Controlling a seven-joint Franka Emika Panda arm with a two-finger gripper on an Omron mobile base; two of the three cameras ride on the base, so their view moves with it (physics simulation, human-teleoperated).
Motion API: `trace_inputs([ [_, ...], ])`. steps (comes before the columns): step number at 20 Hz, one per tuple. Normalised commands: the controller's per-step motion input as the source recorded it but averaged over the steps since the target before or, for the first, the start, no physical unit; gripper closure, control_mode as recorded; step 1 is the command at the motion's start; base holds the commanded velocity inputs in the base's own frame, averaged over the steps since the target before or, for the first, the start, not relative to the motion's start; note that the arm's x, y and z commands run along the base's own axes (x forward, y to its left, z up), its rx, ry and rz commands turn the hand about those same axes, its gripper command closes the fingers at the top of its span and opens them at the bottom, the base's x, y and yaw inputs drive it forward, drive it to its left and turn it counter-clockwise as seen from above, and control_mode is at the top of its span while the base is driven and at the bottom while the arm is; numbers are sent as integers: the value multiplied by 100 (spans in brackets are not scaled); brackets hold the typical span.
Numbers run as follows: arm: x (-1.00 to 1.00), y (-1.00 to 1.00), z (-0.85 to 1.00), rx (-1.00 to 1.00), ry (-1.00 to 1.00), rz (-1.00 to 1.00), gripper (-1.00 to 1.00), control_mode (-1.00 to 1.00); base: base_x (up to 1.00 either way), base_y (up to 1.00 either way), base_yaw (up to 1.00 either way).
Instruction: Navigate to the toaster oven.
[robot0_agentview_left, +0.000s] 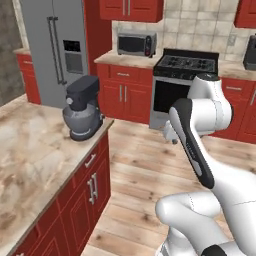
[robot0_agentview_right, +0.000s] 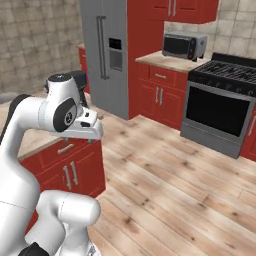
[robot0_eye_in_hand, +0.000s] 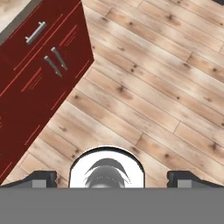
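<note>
Left base view, left to right: grey fridge at rear left; dark stand mixer on the marble desk of the red island. Toaster oven sits on the back desk between fridge and stove, well apart from the robot, across the wood floor. Arm folded at right. Hand view: hand points down at the floorboards beside the island's red cabinet doors; both fingertips stand wide apart, empty.
</note>
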Motion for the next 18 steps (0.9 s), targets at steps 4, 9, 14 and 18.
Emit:
trace_inputs([
  [4, 0, 0, 0, 0, 0, 0, -100, 100, 100, 0, -22],
  [9, 0, 0, 0, 0, 0, 0, -100, 100, 100, 0, -23],
  [14, 0, 0, 0, 0, 0, 0, -100, 100, 100, -6, -23],
  [18, 0, 0, 0, 0, 0, 0, -100, 100, 100, -10, -20],
])
